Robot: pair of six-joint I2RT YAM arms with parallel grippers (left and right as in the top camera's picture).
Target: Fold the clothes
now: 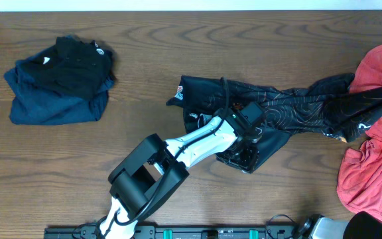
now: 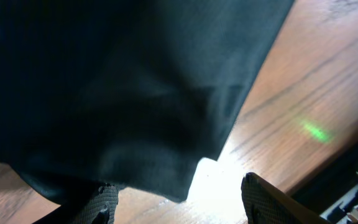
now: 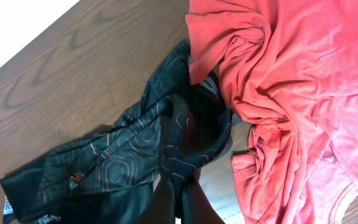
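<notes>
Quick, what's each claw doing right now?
Left claw: open at the black jersey's edge, gripping nothing.
Right claw: closed, holding up the black jersey.

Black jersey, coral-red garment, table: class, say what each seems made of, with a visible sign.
The black jersey: probably thin synthetic sportswear knit, smooth, draping limply, with printed pale grey lines. The coral-red garment: likely matte cotton knit, softly crumpled, stitched hem. The table: dark wood or wood-look laminate, grain showing.

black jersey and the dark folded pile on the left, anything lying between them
Nothing: in the overhead view, only bare wooden table separates the black jersey from the dark folded pile.
</notes>
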